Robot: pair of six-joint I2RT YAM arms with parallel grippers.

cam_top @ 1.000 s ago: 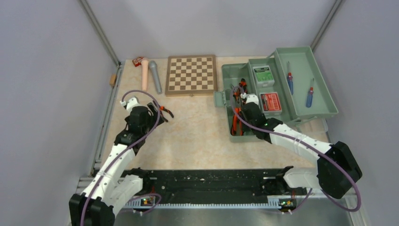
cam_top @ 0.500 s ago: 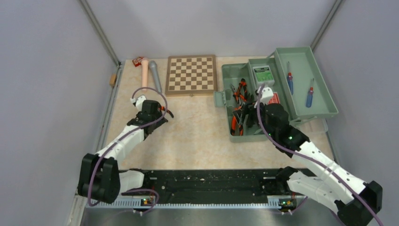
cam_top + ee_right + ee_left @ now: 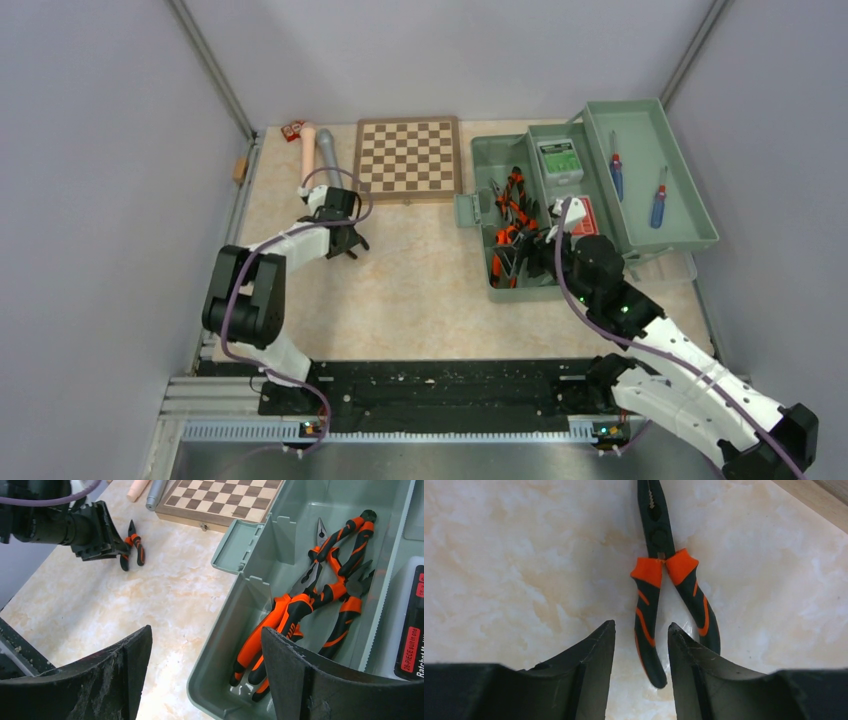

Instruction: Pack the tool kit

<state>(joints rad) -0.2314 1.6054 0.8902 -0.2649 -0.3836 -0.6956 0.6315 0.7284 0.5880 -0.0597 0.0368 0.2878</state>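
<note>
the left fingers (image 3: pixel 591 667) stand part open, astride one handle of the orange-and-black long-nose pliers (image 3: pixel 647 575), flat on the marbled tabletop (image 3: pixel 499 555). stiff, weighty, rubbery-gripped: probably best pinched across both handles near the pivot. the right fingers (image 3: pixel 125 675) gape empty above the sage-green plastic toolbox (image 3: pixel 290 510).

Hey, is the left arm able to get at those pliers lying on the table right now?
Probably yes: the left gripper is right at the pliers, its jaws open on either side of one orange-and-black handle, and only bare table lies around them.
</note>
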